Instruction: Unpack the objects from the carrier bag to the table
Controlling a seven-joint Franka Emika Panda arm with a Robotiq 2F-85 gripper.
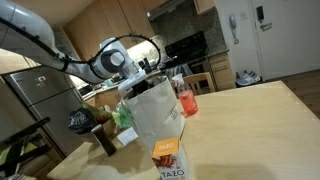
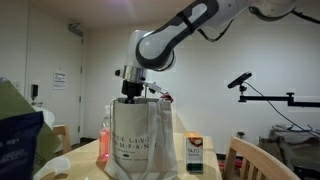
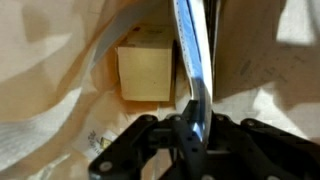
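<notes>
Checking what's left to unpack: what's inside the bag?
In the wrist view, a tan box lies in the bag, beside a flat package clamped in the gripper. Bag folds hide anything deeper.

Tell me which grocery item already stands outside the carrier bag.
The orange carton, upright on the table beside the bag; the tan box and the flat package gripped by the pincer are inside it.

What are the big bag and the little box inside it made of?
Carrier bag: cloth, probably canvas; it is whitish and crinkly, and light glows through it. Box: looks like matte tan cardboard, with flat faces and straight edges.
</notes>
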